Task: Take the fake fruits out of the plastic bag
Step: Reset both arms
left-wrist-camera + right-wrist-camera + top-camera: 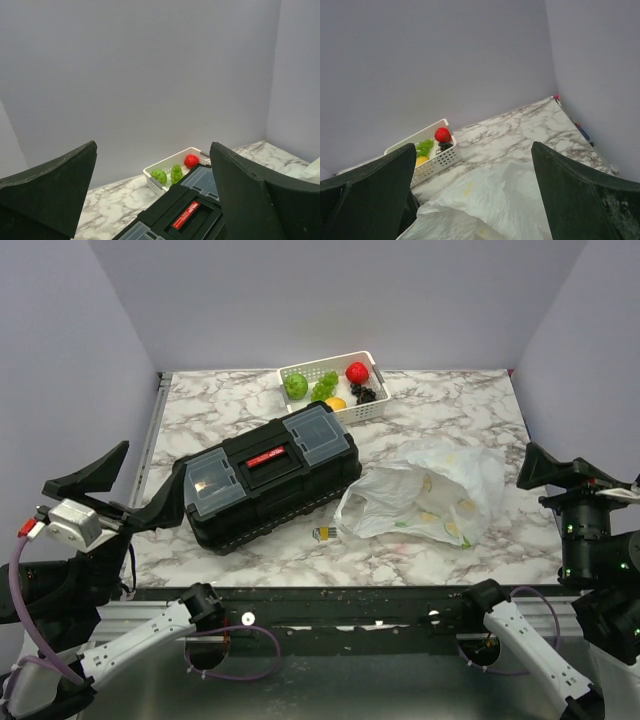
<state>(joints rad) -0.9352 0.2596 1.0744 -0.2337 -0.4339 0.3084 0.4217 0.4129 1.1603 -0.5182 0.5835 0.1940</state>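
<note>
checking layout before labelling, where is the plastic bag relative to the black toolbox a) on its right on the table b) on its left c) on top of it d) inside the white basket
a, the plastic bag lies crumpled on the table just right of the black toolbox in the top view

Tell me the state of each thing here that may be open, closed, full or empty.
Thin white crinkly plastic bag: lying crumpled, yellowish spots showing through.
Black plastic toolbox: lid closed.
White perforated rectangular basket: holds fake fruits.
Left gripper: open, empty.
Right gripper: open, empty.
</note>
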